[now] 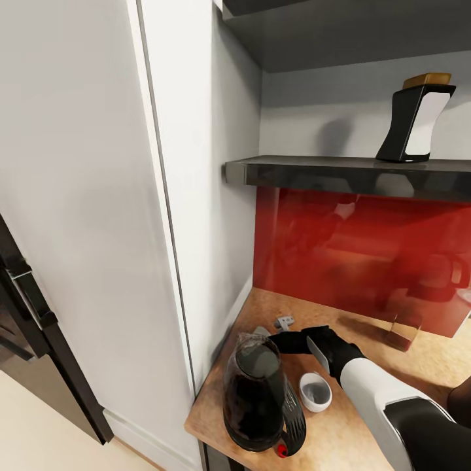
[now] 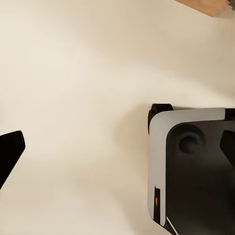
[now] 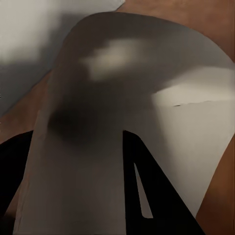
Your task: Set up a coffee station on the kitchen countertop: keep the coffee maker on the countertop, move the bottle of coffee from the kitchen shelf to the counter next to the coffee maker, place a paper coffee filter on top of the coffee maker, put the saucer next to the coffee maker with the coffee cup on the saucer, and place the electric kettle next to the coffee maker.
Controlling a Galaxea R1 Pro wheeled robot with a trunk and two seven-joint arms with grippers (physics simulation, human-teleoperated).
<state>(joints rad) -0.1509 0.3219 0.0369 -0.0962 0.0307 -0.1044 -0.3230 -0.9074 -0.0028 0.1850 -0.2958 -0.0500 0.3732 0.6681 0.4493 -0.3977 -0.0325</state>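
On the wooden countertop [image 1: 366, 366], a dark glass electric kettle [image 1: 256, 396] with a black handle and a red button stands by the front left corner. A small white coffee cup [image 1: 315, 391] sits just right of it; I cannot tell whether a saucer lies under it. My right gripper [image 1: 297, 341] hovers behind the kettle, shut on a pale paper coffee filter [image 1: 319, 353]. The right wrist view has the filter [image 3: 147, 98] curving over the black fingers [image 3: 147, 196]. My left gripper [image 2: 117, 152] hangs open over the beige floor.
A white cabinet wall [image 1: 196, 196] borders the counter's left end. On the dark shelf [image 1: 353, 171] stands a black and white container with a gold top [image 1: 418, 121]. A small clear glass jar [image 1: 402, 333] sits against the red backsplash [image 1: 366, 255]. My base [image 2: 196, 171] is beside the left gripper.
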